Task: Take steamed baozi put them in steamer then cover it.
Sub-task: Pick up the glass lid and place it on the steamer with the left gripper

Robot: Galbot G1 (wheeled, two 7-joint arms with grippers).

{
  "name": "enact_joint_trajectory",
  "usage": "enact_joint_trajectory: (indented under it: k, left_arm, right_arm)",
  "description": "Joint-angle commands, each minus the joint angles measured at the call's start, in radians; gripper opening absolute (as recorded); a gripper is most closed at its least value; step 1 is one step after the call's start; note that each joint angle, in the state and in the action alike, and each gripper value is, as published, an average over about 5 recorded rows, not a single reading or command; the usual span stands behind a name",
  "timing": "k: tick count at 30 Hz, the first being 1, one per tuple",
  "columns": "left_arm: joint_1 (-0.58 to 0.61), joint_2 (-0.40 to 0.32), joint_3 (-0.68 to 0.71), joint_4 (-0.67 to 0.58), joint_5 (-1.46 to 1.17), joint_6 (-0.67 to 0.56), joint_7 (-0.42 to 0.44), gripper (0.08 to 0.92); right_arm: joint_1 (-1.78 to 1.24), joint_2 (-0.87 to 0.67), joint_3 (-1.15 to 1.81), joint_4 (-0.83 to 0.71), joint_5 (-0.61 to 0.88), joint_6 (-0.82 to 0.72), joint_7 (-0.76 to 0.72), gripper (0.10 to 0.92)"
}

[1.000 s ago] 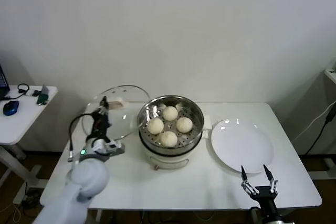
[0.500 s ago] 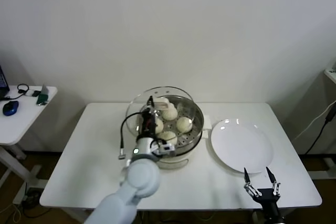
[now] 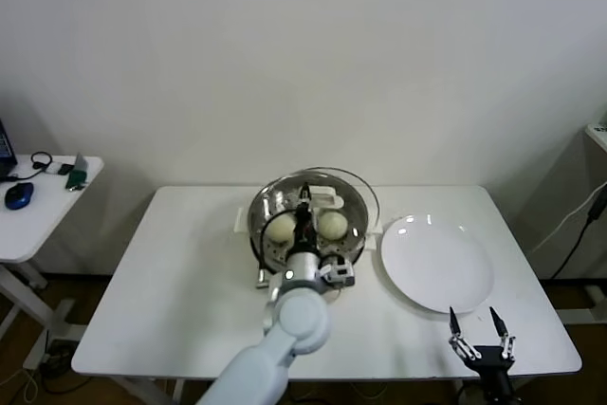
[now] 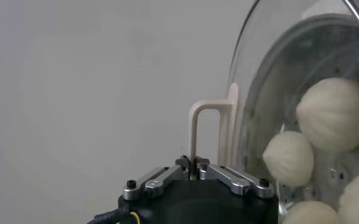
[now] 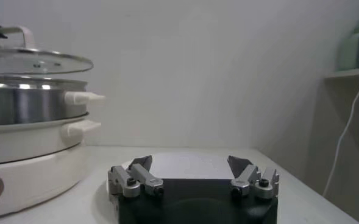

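The steamer is sat mid-table on its white base, and the steamed baozi are packed inside the steel basket; only two are made out clearly in the head view, since the rest are blocked by the arm. More of them are picked up in the left wrist view, where four pale buns are seen through the glass against the perforated steel.

The cover is held right over the steamer, just above the rim going by the right wrist view, where a thin gap is seen between the glass lid and the basket. Its cream handle is pinched by the left gripper, fingers clamped tight on the bar.

The white plate is left bare beside the steamer. The right gripper is parked at the near table edge by the plate, fingers spread wide with nothing held.
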Motion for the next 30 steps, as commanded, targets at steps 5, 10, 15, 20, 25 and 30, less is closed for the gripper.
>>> enact_joint_trajectory:
  k: [5, 10, 15, 20, 25, 30]
  left_arm:
    - [-0.011, -0.03, -0.012, 0.086, 0.091, 0.034, 0.009, 0.142]
    - [-0.005, -0.021, -0.027, 0.085, 0.096, 0.035, 0.014, 0.142]
    - [-0.005, -0.025, -0.031, 0.089, 0.094, 0.035, 0.011, 0.142]
    - [0.003, -0.029, -0.028, 0.09, 0.095, 0.033, 0.008, 0.142]
    - [0.012, -0.026, -0.028, 0.09, 0.088, 0.031, 0.006, 0.142]
    - [0.015, -0.012, -0.024, 0.072, 0.063, 0.032, 0.008, 0.154]
  right_arm:
    - [-0.002, 0.0, 0.001, -0.011, 0.009, 0.012, -0.001, 0.823]
    - [-0.005, 0.0, -0.002, -0.019, 0.008, 0.019, -0.005, 0.823]
    - [-0.006, 0.003, -0.008, -0.02, 0.006, 0.021, -0.01, 0.823]
    - [-0.004, 0.002, -0.007, -0.02, 0.005, 0.022, -0.012, 0.823]
    - [-0.003, 0.001, -0.006, -0.02, 0.004, 0.023, -0.016, 0.823]
    - [-0.002, -0.001, -0.008, -0.018, 0.004, 0.02, -0.02, 0.823]
